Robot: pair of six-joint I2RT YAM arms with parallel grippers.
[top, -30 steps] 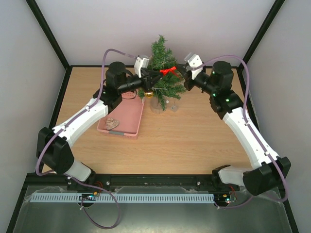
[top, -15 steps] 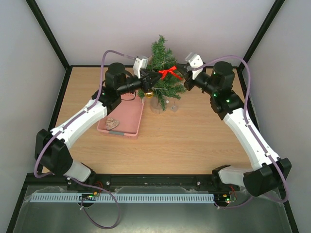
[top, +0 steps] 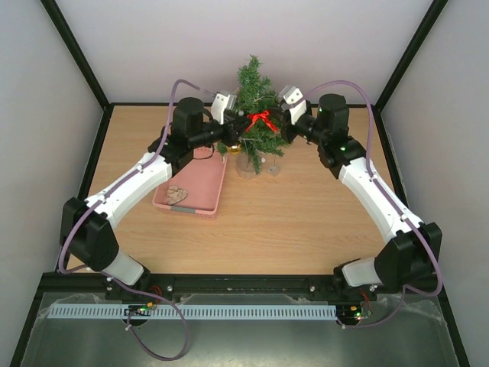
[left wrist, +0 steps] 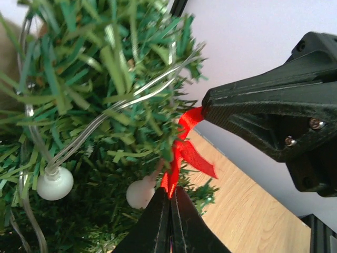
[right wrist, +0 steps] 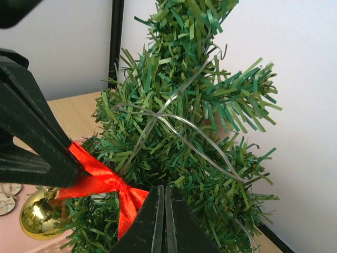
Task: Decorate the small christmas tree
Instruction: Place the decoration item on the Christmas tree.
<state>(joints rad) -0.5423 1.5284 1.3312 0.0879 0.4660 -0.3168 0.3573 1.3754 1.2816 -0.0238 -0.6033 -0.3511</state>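
Small christmas tree (top: pixel 254 92) partly dressed, bow going on.
It stands upright on the table (top: pixel 306 214), with the pink tray (top: pixel 205 177) just to its left. A light string (left wrist: pixel 105 113) and a gold bauble (right wrist: pixel 36 215) already hang on it. I have the left gripper (left wrist: pixel 169 196) and right gripper (right wrist: pixel 161 194) clenched on the red bow (top: pixel 264 120) at its middle branches, not yet released. Wooden pieces (top: pixel 177 194) wait in the tray, and needles crowd both grippers.

Overhead view; wrist close-ups sharing tree (top: pixel 250 86)
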